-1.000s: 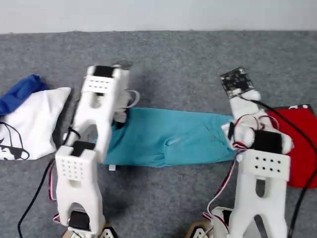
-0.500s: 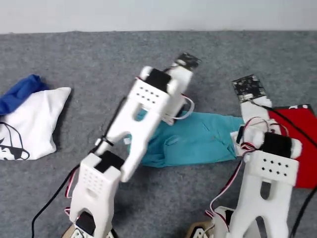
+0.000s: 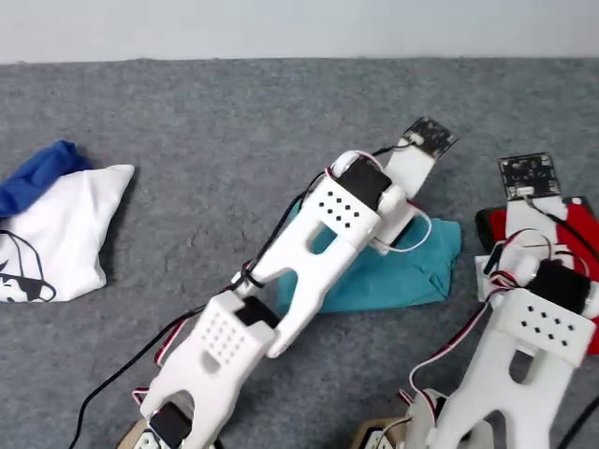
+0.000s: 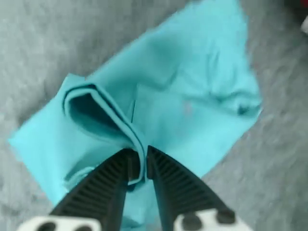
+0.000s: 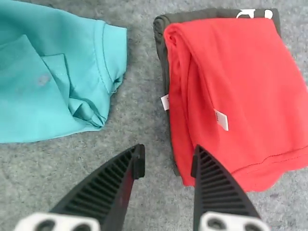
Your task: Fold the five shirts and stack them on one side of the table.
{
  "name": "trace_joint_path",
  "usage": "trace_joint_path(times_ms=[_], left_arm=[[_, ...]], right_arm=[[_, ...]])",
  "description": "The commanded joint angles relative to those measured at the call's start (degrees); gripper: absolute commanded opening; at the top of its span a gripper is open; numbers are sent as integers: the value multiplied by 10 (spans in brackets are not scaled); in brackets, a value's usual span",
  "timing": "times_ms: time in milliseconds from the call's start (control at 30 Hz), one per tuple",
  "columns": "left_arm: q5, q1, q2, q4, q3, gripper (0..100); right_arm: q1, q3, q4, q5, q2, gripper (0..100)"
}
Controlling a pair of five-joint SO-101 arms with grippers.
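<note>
my left end effector (image 4: 138, 161) pinches the soft teal fabric shirt (image 4: 192, 91) mid-fold; next i lay it flat. my right end effector (image 5: 166, 161) gapes, empty.

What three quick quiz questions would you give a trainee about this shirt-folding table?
1. Which one does the left gripper pinch? A white shirt, B teal shirt, C blue shirt.
2. True or false: the red shirt lies on a dark shirt.
3. Fill in: the right gripper, above the table, is ___ (open or shut).
Key: 1 B; 2 true; 3 open.
</note>
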Motion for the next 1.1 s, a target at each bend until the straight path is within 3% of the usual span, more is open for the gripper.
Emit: trace_joint_path(times_ms=[0, 367, 700, 1067], left_arm=[[11, 8, 45, 10, -116, 12], [47, 80, 142, 6, -251, 12], [45, 82, 167, -62, -251, 14], [43, 88, 234, -142, -292, 16]], right_arm=[[7, -9, 0, -3, -14, 169], [74, -9, -29, -3, -14, 169], [123, -34, -29, -5, -14, 169], [122, -34, -25, -6, -14, 169]])
